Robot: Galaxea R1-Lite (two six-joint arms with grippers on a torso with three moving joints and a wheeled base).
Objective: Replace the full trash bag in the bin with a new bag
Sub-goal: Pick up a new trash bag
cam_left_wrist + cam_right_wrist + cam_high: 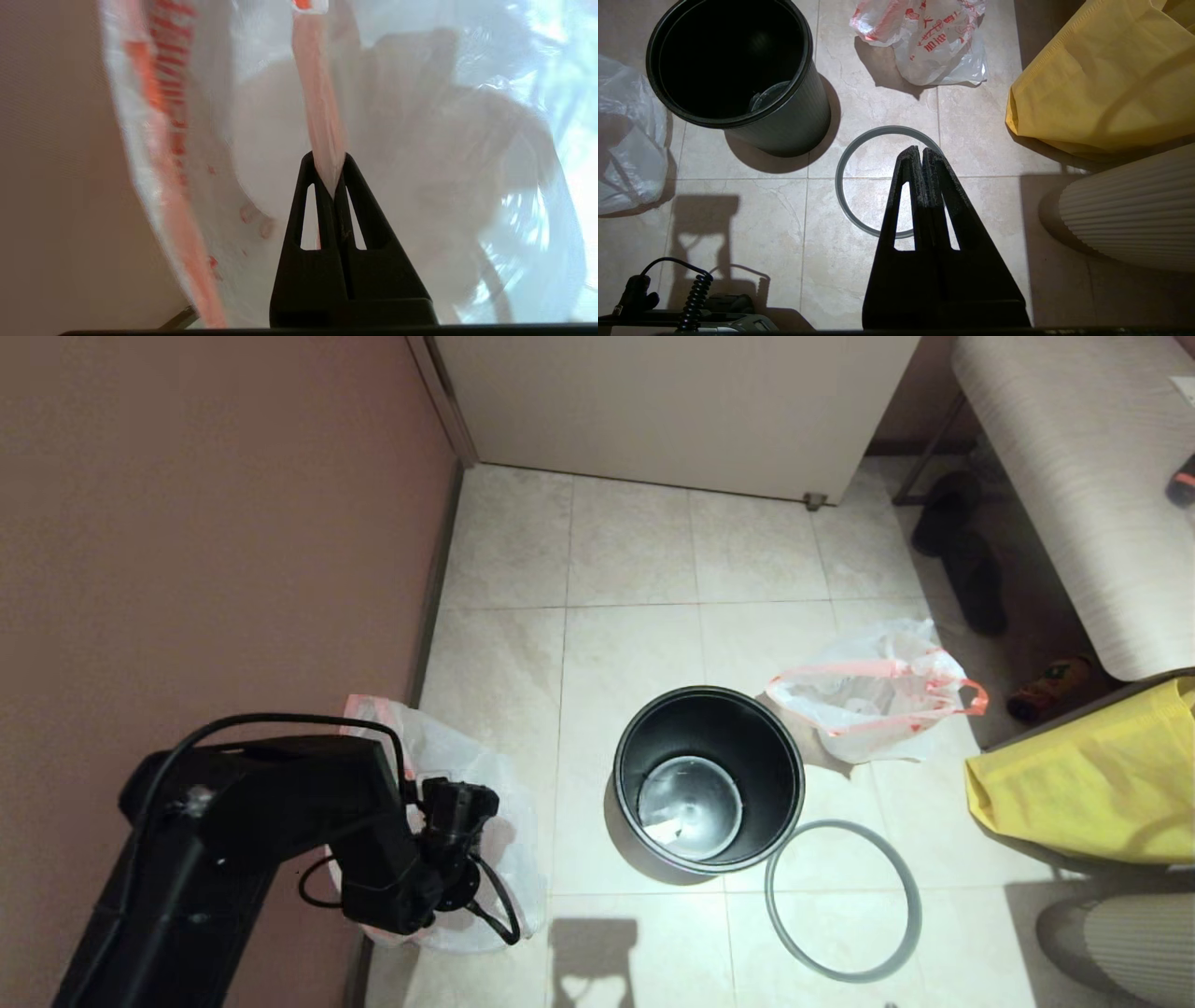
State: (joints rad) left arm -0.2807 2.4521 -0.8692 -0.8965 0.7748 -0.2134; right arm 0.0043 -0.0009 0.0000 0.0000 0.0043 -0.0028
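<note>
The round black bin (709, 728) stands unlined on the tiled floor, with a small white scrap at its bottom. Its grey hoop (771, 901) lies flat on the floor, front right of it. The full trash bag (873, 695), with white shapes showing through its film, rests on the floor behind and right of the bin. The new bag (476, 775) with red print lies by the left wall. My left gripper (329, 161) is shut on its pink rim band (320, 102). My right gripper (920, 151) hovers shut and empty above the hoop (838, 179), out of the head view.
A yellow fabric bag (1092, 775) and a ribbed white object (1120, 933) crowd the right side. The brown wall (187, 523) runs close along the left. A pale door (672, 401), a bench (1074, 476) and dark shoes (971, 569) stand at the back.
</note>
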